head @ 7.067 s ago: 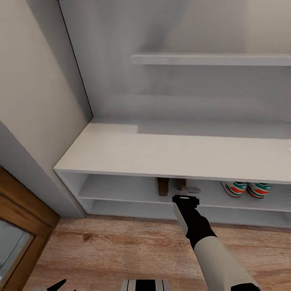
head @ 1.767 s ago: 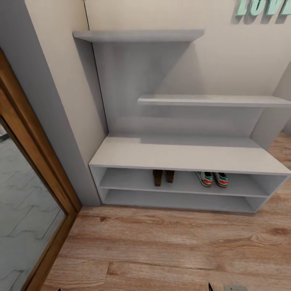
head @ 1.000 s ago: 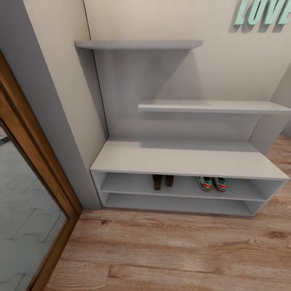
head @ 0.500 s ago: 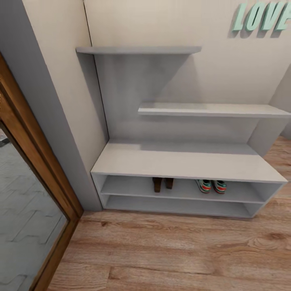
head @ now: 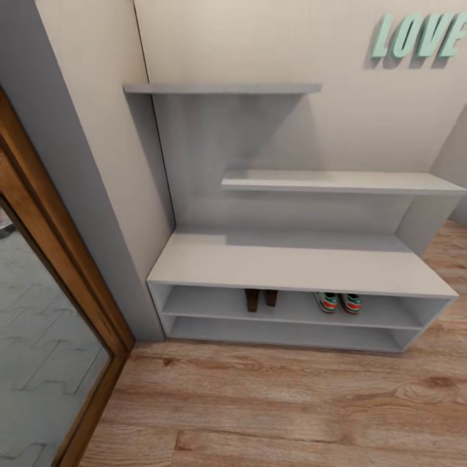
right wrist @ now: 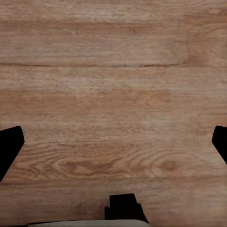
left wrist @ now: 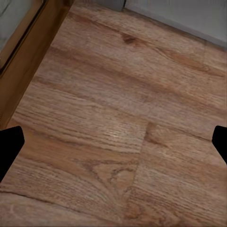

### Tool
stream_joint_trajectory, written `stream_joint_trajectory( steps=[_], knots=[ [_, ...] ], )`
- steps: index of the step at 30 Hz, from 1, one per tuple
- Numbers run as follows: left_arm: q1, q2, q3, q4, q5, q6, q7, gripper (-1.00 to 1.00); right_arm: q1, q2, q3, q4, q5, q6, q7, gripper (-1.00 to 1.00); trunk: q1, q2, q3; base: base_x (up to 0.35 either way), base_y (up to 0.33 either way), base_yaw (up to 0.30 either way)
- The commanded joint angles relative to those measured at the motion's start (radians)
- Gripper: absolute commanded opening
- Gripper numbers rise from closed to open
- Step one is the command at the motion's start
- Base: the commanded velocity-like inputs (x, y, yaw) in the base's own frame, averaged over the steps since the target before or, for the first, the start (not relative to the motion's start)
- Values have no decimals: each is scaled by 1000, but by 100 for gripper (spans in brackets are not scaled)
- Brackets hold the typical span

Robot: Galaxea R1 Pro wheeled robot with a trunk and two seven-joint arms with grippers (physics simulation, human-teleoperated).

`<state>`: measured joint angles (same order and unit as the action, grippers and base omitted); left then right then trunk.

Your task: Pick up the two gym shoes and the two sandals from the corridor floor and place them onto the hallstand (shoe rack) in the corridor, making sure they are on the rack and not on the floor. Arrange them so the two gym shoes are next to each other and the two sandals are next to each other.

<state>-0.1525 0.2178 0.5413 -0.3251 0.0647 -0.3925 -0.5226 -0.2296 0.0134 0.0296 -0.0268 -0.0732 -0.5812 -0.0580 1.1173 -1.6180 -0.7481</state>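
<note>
The pale grey hallstand (head: 298, 263) stands against the wall in the head view. On its upper open shelf the two gym shoes (head: 338, 302) sit side by side, off-white with green and red-orange. To their left on the same shelf the two brown sandals (head: 261, 298) stand together. The corridor floor (head: 279, 408) in front is bare wood planks. In the left wrist view my left gripper (left wrist: 113, 142) is open over bare floor, its black fingertips (left wrist: 9, 146) at the frame's edges. My right gripper (right wrist: 113, 144) is likewise open over planks, fingertips (right wrist: 9, 144) wide apart.
A wood-framed mirror or door (head: 45, 324) runs along the left, beside a grey wall post (head: 97, 227). Two staggered wall shelves (head: 337, 182) hang above the bench top. Green LOVE letters (head: 418, 35) are on the wall. A wood frame edge (left wrist: 28, 52) lies near the left gripper.
The camera has drawn back and tilted up, so the hallstand looks smaller and the LOVE letters are in fuller view. The right arm, reaching into the shelf earlier, has left the head view. The shoes stay put.
</note>
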Motion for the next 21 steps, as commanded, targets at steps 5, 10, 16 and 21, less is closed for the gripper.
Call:
stream_joint_trajectory(
  steps=[5,10,16,21],
  knots=[
    [-1,0,6,1,7,1,-10,100,-1,3,3,1,-7,-3,-2,100,-19,35,15,0,0,0],
    [-1,0,7,1,13,1,-10,100,-1,3,3,1,-8,-3,-2,100,-19,35,15,0,0,0],
    [-1,-1,8,3,17,1,-10,100,-1,4,5,1,-6,-3,-2,100,-19,35,15,0,0,0],
    [-1,-1,9,3,18,1,-10,100,-1,5,5,1,-7,-3,-2,100,-19,35,15,0,0,0]
  ],
)
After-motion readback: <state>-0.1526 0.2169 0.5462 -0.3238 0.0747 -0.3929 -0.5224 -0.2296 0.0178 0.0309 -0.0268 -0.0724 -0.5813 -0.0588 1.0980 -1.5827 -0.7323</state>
